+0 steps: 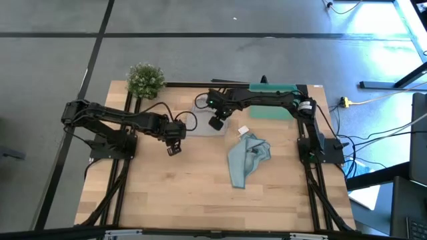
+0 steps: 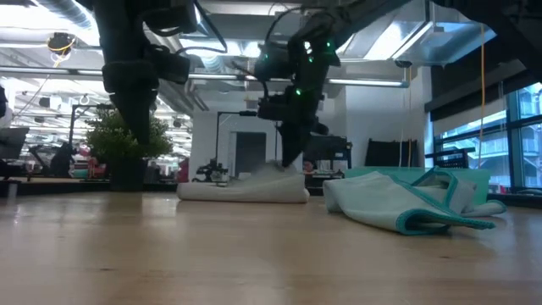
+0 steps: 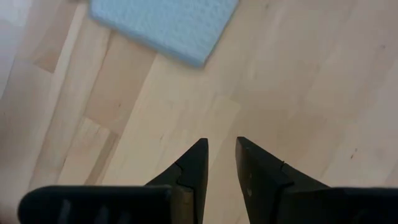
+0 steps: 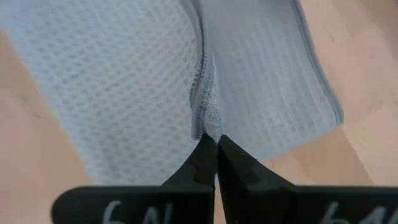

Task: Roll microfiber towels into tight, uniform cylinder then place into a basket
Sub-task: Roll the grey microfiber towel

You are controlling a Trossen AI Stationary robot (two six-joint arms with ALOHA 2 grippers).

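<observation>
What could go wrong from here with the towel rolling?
The right hand is pinching only a thin edge of the grey-blue towel, so the fabric may slip out and the roll come out loose. The left hand hovers open over bare wood beside the towel, so nothing pins the other end and the cloth could drag across the table. The light blue towel lies crumpled near the work area and might get snagged.
</observation>
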